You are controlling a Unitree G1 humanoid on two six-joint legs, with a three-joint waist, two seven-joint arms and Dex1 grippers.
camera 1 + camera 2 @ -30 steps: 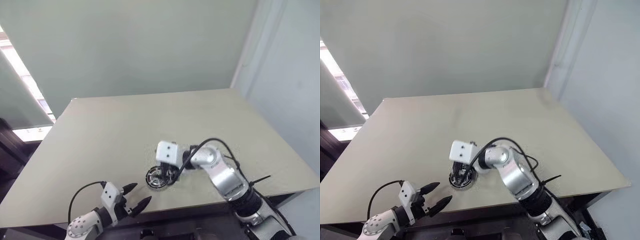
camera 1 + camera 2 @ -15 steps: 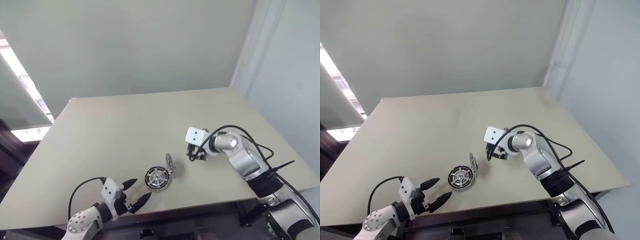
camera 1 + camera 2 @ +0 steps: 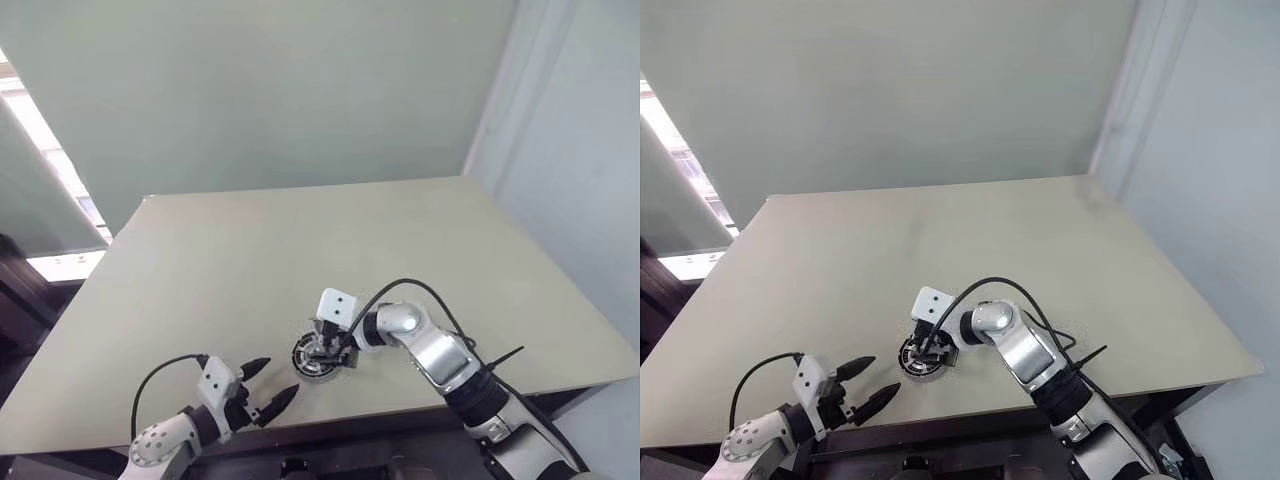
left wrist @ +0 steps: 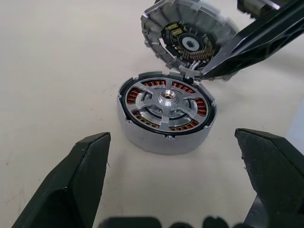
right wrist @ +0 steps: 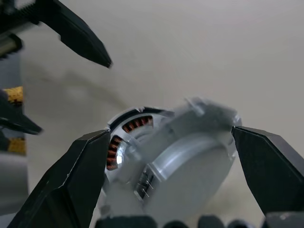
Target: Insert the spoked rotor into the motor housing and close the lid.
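The left pincer [image 3: 262, 390] hovers low at the near edge of the worktop [image 3: 220, 260], its two black fingers spread wide with nothing between them. Just ahead of its tips sits the motor housing [image 4: 166, 114], flat on the worktop, copper windings showing around its inside. The spoked rotor [image 4: 164, 102] already lies inside the housing, its shiny hub facing up.

Beyond the housing from the left pincer, the lid [image 4: 190, 35] stands tilted on its edge, its lower rim touching the housing's far rim and its dark inner face turned toward the left pincer. The right pincer [image 3: 328, 348] is at the lid, released, its fingers set wide on either side of the lid's smooth grey back [image 5: 190, 175]. One right fingertip [image 4: 213, 70] is at the lid's lower rim; actual contact cannot be told.
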